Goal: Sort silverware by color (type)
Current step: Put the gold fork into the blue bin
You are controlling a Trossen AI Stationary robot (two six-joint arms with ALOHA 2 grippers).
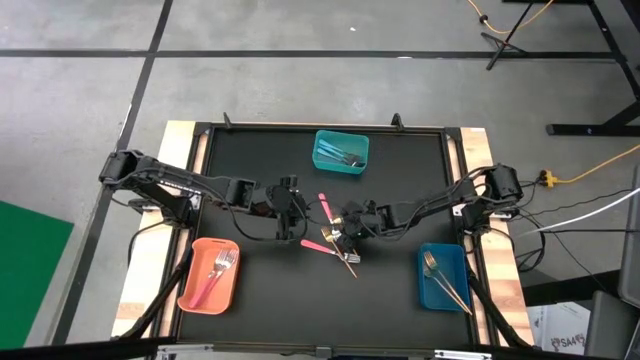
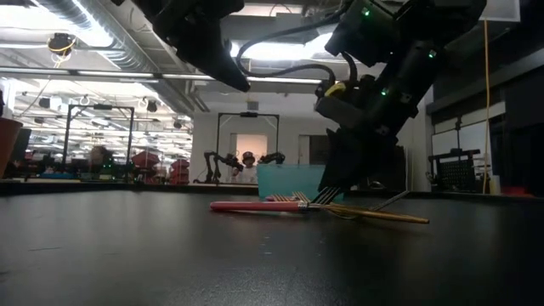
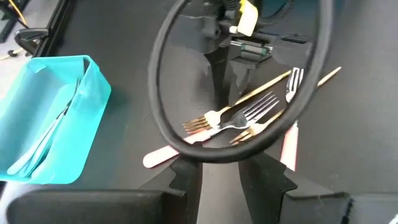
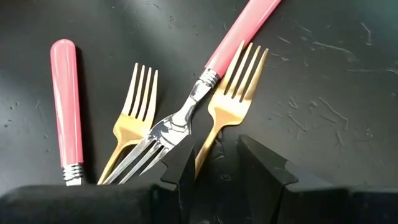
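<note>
A small pile of silverware lies at the table's middle: two gold forks and pink-handled forks, crossing one another flat on the black mat. My right gripper is down at the pile, open by a narrow gap. The neck of one gold fork runs between its fingers. My left gripper hangs open above the mat just left of the pile, with nothing between its fingers. My right gripper comes at the pile slanting down from the table's right. Its fingers stand on either side of the gold fork's neck, one over the silver tines of a pink fork. Whether they touch either fork I cannot tell.
A teal bin with light-blue utensils stands at the far middle. An orange bin with pink forks is near left, and a blue bin with gold utensils is near right. A cable loop hangs before the left wrist camera.
</note>
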